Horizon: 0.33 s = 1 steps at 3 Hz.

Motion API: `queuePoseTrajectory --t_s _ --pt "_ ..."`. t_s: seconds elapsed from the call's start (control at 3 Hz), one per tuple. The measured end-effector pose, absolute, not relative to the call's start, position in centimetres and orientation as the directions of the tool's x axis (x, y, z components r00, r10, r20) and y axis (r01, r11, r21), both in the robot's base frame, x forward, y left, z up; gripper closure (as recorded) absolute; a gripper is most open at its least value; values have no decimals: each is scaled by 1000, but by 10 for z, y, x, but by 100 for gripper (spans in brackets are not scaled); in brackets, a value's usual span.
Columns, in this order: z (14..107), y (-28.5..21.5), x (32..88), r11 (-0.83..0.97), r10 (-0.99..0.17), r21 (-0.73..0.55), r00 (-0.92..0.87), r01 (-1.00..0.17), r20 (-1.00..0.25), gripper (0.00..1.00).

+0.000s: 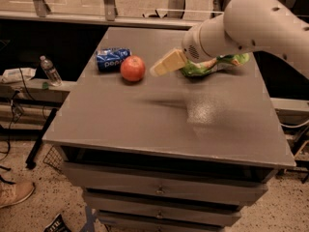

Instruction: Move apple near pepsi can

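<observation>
The red-orange apple (133,68) rests on the grey table (159,124) at the back left. It sits right beside the blue pepsi can (112,59), which lies on its side; the two are touching or nearly so. My gripper (165,65) with its pale fingers hovers above the table just right of the apple. It is apart from the apple, open and holding nothing. The white arm (251,23) reaches in from the upper right.
A green crinkly snack bag (212,65) lies at the back right, partly behind the arm. A clear water bottle (50,71) stands on a lower shelf to the left. The table has drawers (159,190) below its front edge. A shoe (14,193) is on the floor at left.
</observation>
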<state>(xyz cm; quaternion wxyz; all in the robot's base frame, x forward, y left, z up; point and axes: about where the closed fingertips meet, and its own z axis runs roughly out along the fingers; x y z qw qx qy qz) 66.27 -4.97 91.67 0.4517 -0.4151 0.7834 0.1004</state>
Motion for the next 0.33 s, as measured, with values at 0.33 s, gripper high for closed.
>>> queuePoseTrajectory --t_s 0.33 --pt "919 -52 662 639 -558 -222 -246 -737 -792 0"
